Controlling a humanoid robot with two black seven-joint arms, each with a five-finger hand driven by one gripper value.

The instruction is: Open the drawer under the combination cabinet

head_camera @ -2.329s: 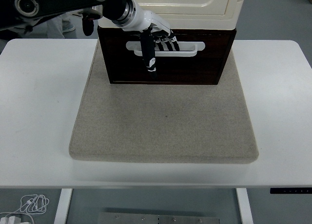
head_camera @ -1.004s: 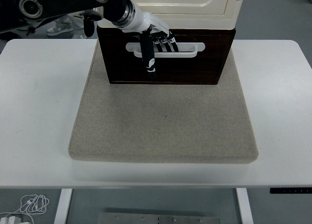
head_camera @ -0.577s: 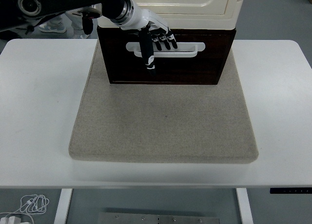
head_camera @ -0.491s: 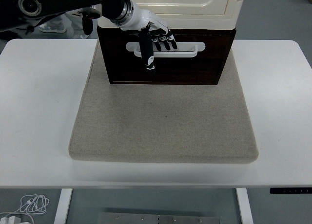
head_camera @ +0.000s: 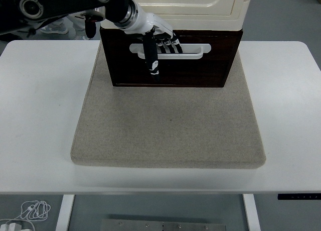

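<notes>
Dark drawer (head_camera: 170, 65) at the foot of the cream cabinet (head_camera: 188, 5), on the grey mat (head_camera: 168, 125) at the surface's (head_camera: 40, 115) far middle. Left hand (head_camera: 158, 37) with fingers (head_camera: 170, 46) hooked in the white handle (head_camera: 168, 50), thumb down the front. Since a moment ago, dipped slightly deeper; drawer front barely shifted. Grip set, pull pending.

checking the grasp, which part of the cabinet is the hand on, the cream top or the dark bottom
The dark brown drawer at the bottom: the left hand hooks its white handle, not the cream upper section.
</notes>
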